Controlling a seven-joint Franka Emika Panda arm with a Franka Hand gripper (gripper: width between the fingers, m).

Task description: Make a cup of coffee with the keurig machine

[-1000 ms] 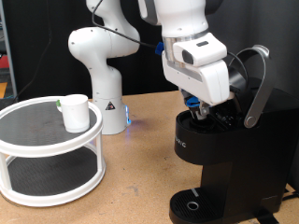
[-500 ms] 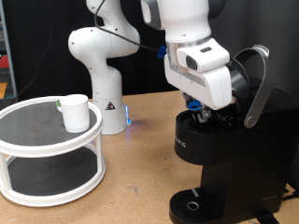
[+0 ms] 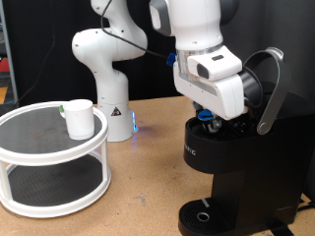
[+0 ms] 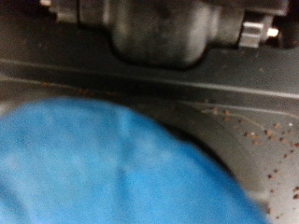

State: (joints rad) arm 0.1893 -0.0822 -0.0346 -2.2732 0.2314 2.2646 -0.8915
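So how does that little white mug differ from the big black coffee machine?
The cup is small, white and sits on the round two-tier stand; the keurig machine is tall, matte black and stands on the table. The cup sits alone, while the gripper is at the machine's opened top. Both stand upright.

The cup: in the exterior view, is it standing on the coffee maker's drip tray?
No. The cup stands on the white two-tier stand, not on the drip tray.

The gripper [image 3: 210, 115] sinks into the open top of the keurig machine [image 3: 236, 172], its jaw tips showing below the hand. A blurred blue shape [image 4: 103, 168] fills the wrist view, cut off at the edges.
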